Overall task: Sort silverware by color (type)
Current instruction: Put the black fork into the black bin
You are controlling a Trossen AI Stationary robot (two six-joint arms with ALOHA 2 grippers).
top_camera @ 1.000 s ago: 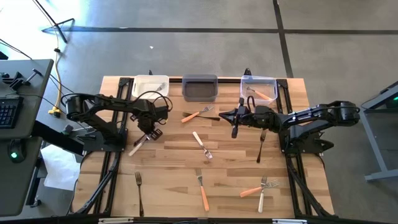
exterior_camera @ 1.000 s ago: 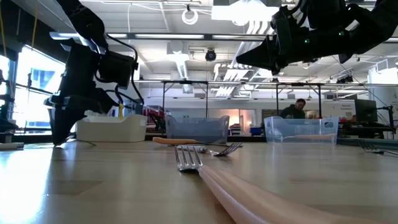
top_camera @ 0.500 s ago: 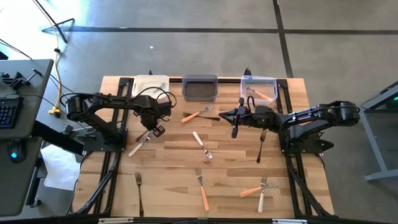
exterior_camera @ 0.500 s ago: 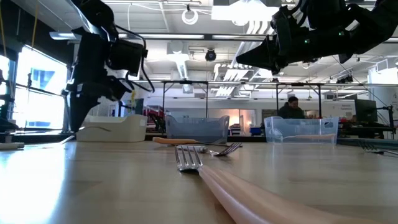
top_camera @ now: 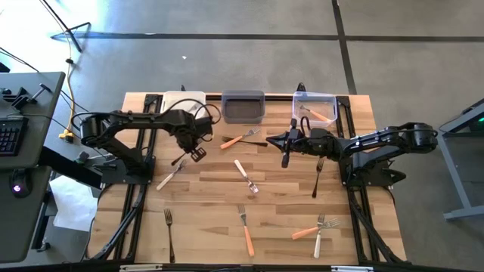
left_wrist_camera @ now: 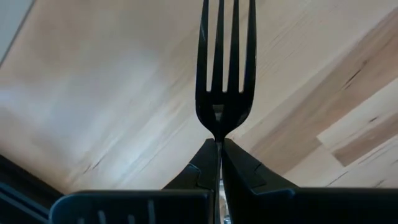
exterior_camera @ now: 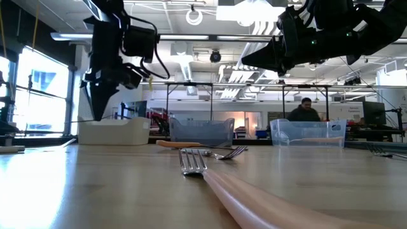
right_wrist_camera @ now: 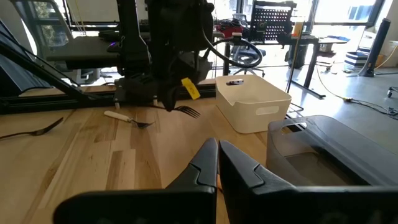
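My left gripper (top_camera: 189, 154) hangs above the table's far left part, in front of the white bin (top_camera: 183, 102), shut on a dark fork (left_wrist_camera: 225, 68). The fork's tines stick out to the side of the fingertips, and they also show in the right wrist view (right_wrist_camera: 186, 111). My right gripper (top_camera: 287, 143) hovers shut and empty in front of the clear bin (top_camera: 314, 106). A white-handled fork (top_camera: 169, 177) lies flat on the table below my left gripper. Several more forks with orange, white and dark handles lie flat across the table. My left gripper pinches the dark fork's neck (left_wrist_camera: 217, 134), just behind the tines, between its two fingertips. The fork lies about level across the fingers and the tines point toward the far edge. The handle sticks out on the other side of the fingers. The fork is lifted clear of the table.
A grey bin (top_camera: 243, 106) stands between the white and clear bins at the far edge; the clear bin holds an orange fork. An orange fork (top_camera: 237, 140), a white fork (top_camera: 246, 175) and a dark fork (top_camera: 318, 175) lie mid-table. Others lie near the front edge (top_camera: 246, 230).
My left gripper has risen from near the table top and gone toward the far edge and a little right, toward the bins, staying shut. The dark fork has gone up with it. The white-handled fork has stayed where it lay.
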